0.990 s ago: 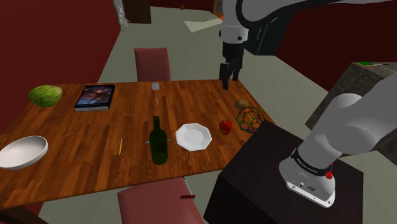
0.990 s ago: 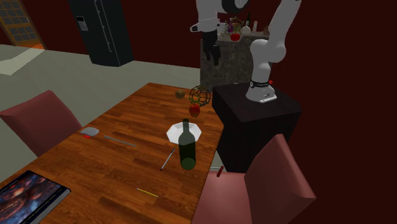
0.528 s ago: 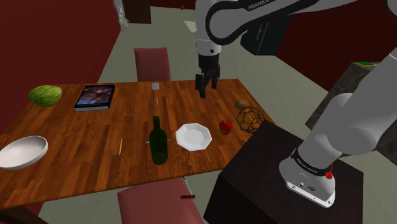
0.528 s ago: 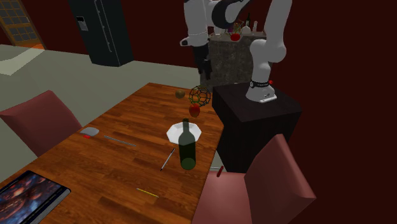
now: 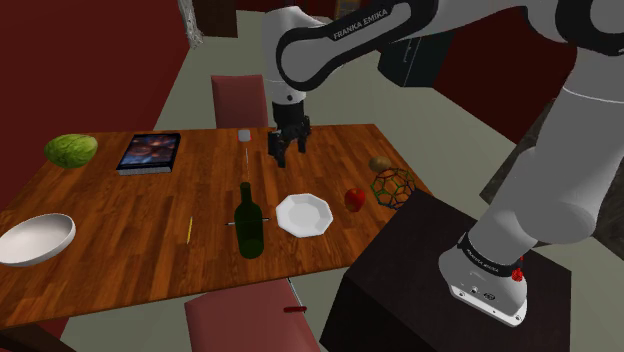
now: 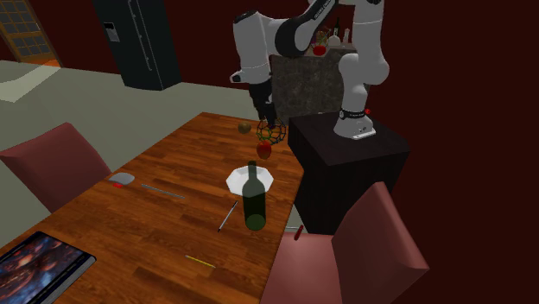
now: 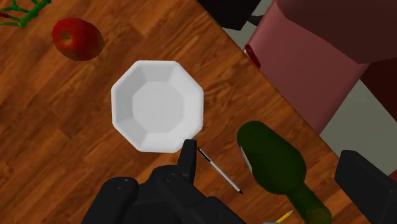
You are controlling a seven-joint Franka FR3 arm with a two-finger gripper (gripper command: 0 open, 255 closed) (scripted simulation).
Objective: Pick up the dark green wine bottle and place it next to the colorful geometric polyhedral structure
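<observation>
In the shoulder view the tool (image 5: 279,150) hovers beyond the upright dark green wine bottle (image 5: 248,225) by the surface's (image 5: 120,235) near edge, in the second exterior view the bottle stands close beside the white octagonal plate (image 6: 235,180), and in the wrist view the fingers gape empty, so an off-centre descent could topple the bottle.

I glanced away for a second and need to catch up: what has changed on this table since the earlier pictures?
The gripper, open and holding nothing, swung toward the shoulder view's left, coming over the table nearer the dark green bottle. That bottle, the white plate, apple and polyhedral frame stayed put.
</observation>
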